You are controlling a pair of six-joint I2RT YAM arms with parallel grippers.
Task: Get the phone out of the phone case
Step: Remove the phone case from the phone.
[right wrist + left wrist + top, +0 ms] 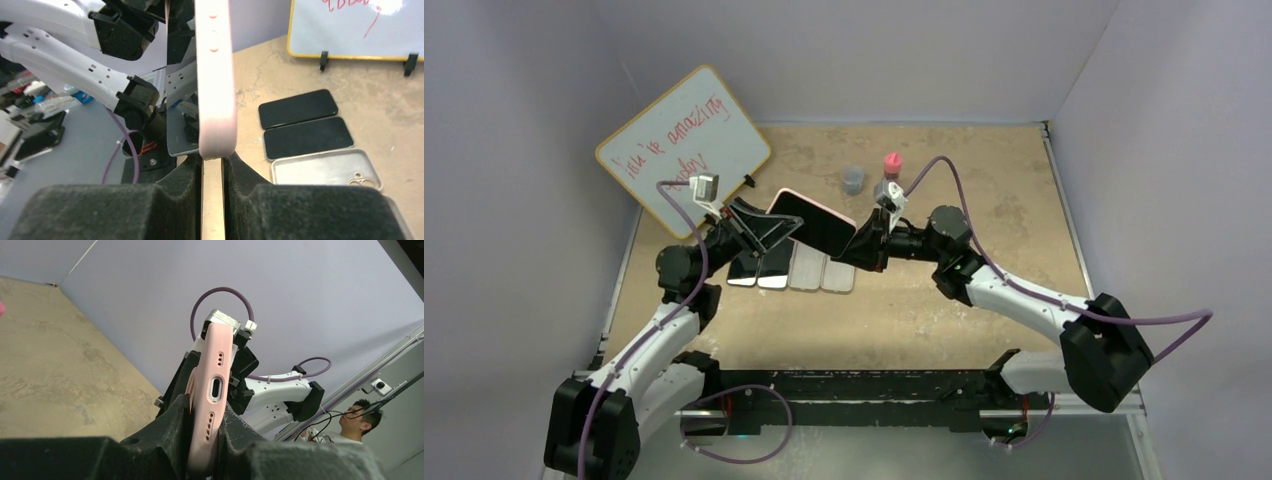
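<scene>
The phone (809, 222), black screen up, sits in its pink phone case (796, 196) and is held in the air above the table between both arms. My left gripper (769, 228) is shut on the case's end with the charging port (215, 388); its fingers (175, 422) press both faces of the pink phone case (212, 360). My right gripper (856, 240) is shut on the opposite end. In the right wrist view the fingertips (190, 167) pinch the rounded end of the pink phone case (216, 75), seen edge-on.
Under the held phone, two black phones (298, 107) (307, 137) and two clear cases (822, 272) lie in a row on the table. A whiteboard (682, 150) stands at the back left. A grey cup (853, 179) and a pink-capped bottle (891, 170) stand behind.
</scene>
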